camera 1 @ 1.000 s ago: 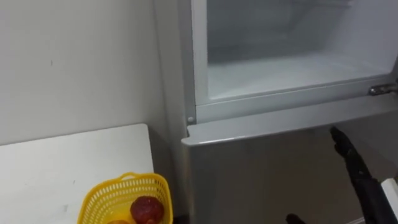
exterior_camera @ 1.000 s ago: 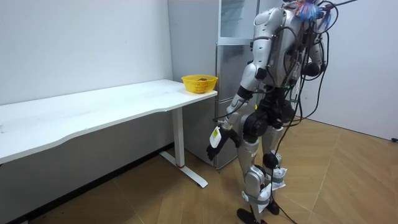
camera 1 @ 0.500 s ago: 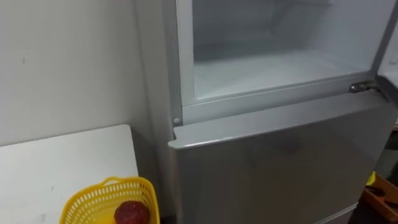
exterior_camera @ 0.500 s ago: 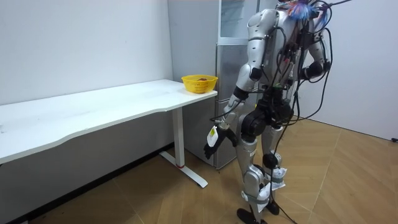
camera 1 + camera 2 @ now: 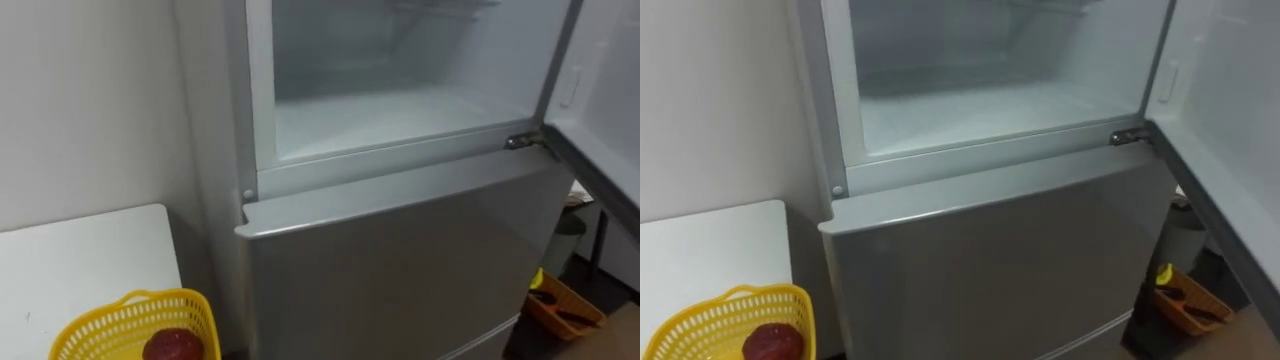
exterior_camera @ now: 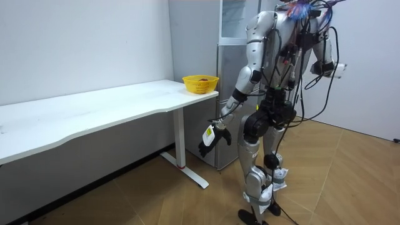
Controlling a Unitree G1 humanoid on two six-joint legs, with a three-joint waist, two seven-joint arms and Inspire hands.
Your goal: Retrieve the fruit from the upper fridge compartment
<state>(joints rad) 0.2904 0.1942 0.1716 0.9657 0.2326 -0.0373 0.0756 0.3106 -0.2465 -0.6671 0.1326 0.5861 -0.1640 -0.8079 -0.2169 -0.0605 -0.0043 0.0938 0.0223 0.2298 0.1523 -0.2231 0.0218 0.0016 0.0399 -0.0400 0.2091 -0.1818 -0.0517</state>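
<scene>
**Robot standing at open fridge – red fruit sitting in basket**

The robot is standing upright before the fridge, beside the end of the white table. Its left hand is hanging low at thigh height with fingers relaxed and loosely spread, holding nothing. The right hand is raised at chest height on the room view's right; I cannot tell how its fingers are set.

The upper compartment is standing open, with its door swung out to the robot's right. The lower door is closed. The red fruit is lying inside the yellow basket on the table's corner – above the left fingers and towards the room view's left, well apart from both hands. An orange bin is sitting on the floor below the open door.
</scene>
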